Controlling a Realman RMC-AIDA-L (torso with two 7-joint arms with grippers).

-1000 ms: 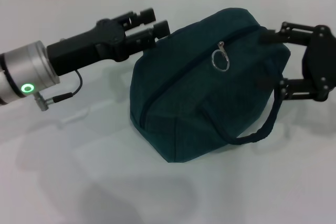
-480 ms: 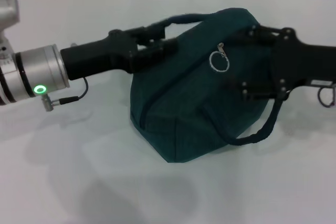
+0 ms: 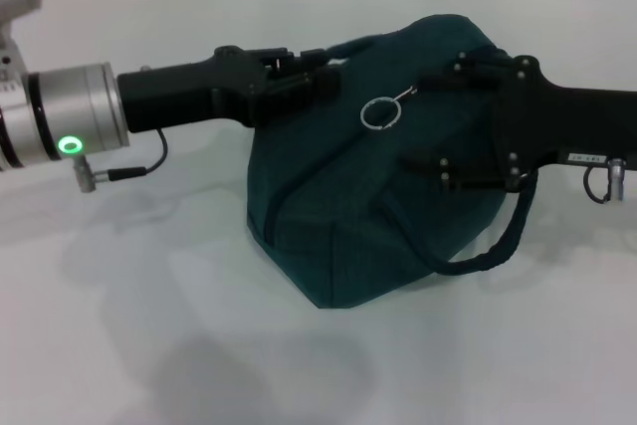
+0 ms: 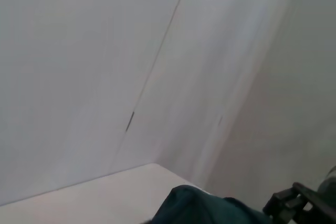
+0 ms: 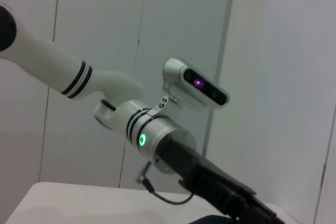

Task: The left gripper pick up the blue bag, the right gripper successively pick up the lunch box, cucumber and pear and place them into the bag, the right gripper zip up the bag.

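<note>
Ring pull (image 3: 379,112) swung leftward; right wrist view shows left hand (image 5: 252,209).

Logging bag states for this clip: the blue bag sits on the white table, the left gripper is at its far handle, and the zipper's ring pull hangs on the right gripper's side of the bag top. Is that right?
Yes. In the head view the ring pull lies near the middle of the blue bag's top, on the right gripper's side, with the left gripper at the far handle. The bag does rest on the white table.

We see a plain white tabletop (image 3: 199,345); directly on it sits one large dark teal-blue fabric bag (image 3: 338,246).
</note>
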